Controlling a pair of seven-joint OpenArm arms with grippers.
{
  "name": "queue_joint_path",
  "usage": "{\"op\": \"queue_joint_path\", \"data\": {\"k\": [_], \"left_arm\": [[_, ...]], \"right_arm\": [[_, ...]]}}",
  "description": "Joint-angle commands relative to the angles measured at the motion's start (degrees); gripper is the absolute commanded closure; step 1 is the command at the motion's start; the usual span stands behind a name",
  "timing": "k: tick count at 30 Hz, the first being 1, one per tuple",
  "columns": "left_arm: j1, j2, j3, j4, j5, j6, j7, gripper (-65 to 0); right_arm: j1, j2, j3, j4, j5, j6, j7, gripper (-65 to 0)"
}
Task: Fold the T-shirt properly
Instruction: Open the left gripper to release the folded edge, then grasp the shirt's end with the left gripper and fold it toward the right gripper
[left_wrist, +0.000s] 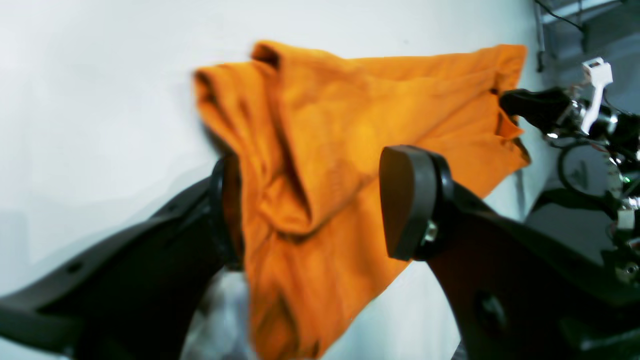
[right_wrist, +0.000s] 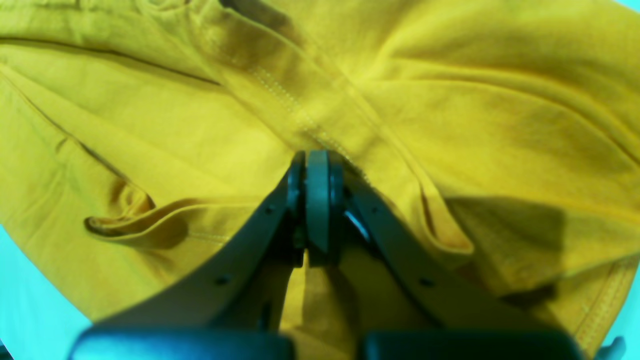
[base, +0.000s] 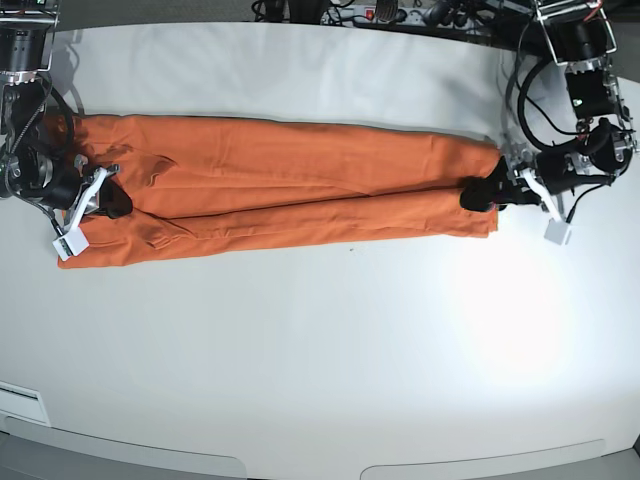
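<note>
The T-shirt (base: 290, 180) lies stretched in a long band across the bench (base: 320, 340), so it folds flat. The right gripper (base: 112, 200) has its jaws clamped on one end; the left gripper (base: 480, 193) stands wide-jawed around the other

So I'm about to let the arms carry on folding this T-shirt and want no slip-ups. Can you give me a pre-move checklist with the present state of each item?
1. Right end effector shut on the T-shirt: ok, its jaws pinch the fabric.
2. Left end effector gripping the shirt: not ok, jaws stand wide with cloth hanging between them.
3. Shirt stretched long between both arms on the table: ok.
4. Fabric lying flat: not ok, a crease runs along the middle and wrinkles show near the right end effector.
5. Edges aligned at the left arm's end: cannot tell, the cloth is bunched and blurred there.
</note>
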Motion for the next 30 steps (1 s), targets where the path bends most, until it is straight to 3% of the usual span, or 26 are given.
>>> {"op": "queue_joint_path", "data": {"k": [1, 4, 6, 7, 10, 17, 23, 30], "left_arm": [[0.1, -0.5, 0.9, 0.3, 2.5, 0.3, 2.3, -39.7], [-0.2, -0.5, 1.9, 0.3, 2.3, 0.0, 2.3, -39.6], [-0.7, -0.5, 1.8, 0.3, 1.7, 0.1, 2.3, -35.7], [-1.0, -0.5, 1.8, 0.3, 1.7, 0.1, 2.3, -29.4], [-2.1, -0.6, 1.8, 0.3, 1.7, -0.2, 2.3, 0.0], [-5.2, -1.1, 1.7, 0.3, 0.0, -0.5, 2.4, 0.0], [-7.1, -0.7, 1.7, 0.6, -15.7, -6.2, 4.7, 0.0], [-8.0, 0.5, 1.7, 5.6, -15.7, -6.5, 4.7, 0.0]], "right_arm": [[0.6, 0.9, 0.2, 0.4, -0.9, -0.1, -0.6, 0.0], [0.6, 0.9, 0.2, 0.4, -0.9, -0.1, -0.6, 0.0], [0.6, 0.9, 0.2, 0.4, -0.8, -0.1, -0.6, 0.0], [0.6, 0.9, 0.2, 0.4, -0.8, -0.1, -0.6, 0.0], [0.6, 0.9, 0.2, 0.4, -0.4, -0.1, -0.6, 0.0], [0.6, 0.9, 0.2, 0.4, -0.5, -0.1, -0.6, 0.0], [0.6, 0.9, 0.2, 0.4, -0.5, -0.1, -0.6, 0.0], [0.6, 0.9, 0.2, 0.4, -0.9, -0.1, -0.6, 0.0]]}}
